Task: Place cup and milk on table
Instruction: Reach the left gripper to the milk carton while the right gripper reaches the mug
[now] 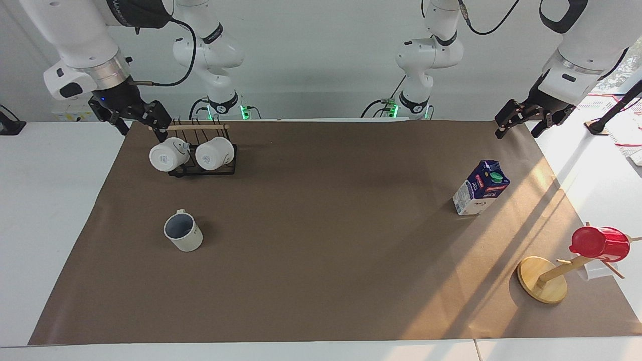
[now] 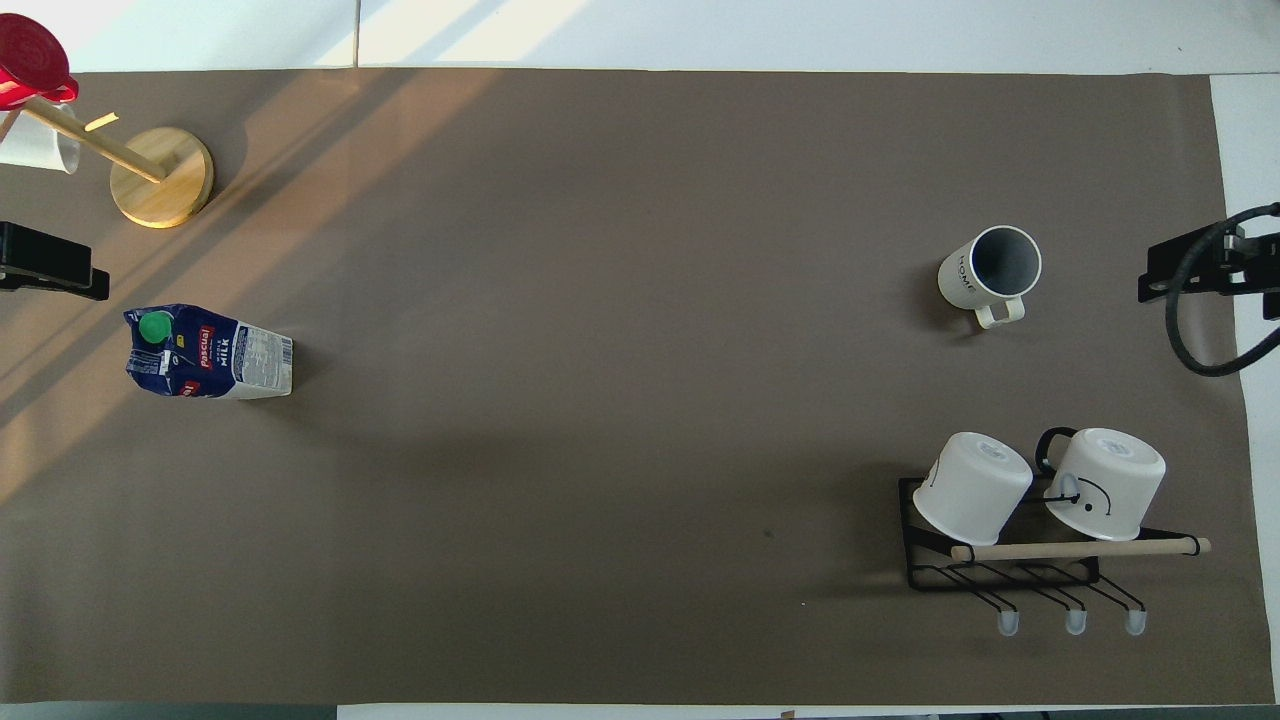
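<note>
Cream cup (image 1: 183, 231) apart from right claw (image 1: 134, 122)

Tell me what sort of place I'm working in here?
Probably a robotics lab bench staged as a kitchen counter: two Franka arms stand at a table covered with a brown paper sheet, where a milk carton, cup and wire mug rack are laid out.

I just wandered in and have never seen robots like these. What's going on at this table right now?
Nothing is being handled at this moment. The cup and the milk both stand upright on the table, the cup toward the right arm's end, the milk toward the left arm's. The right gripper hangs empty over the paper's right edge, and the left gripper hangs empty over the paper's edge. Both look open.
</note>
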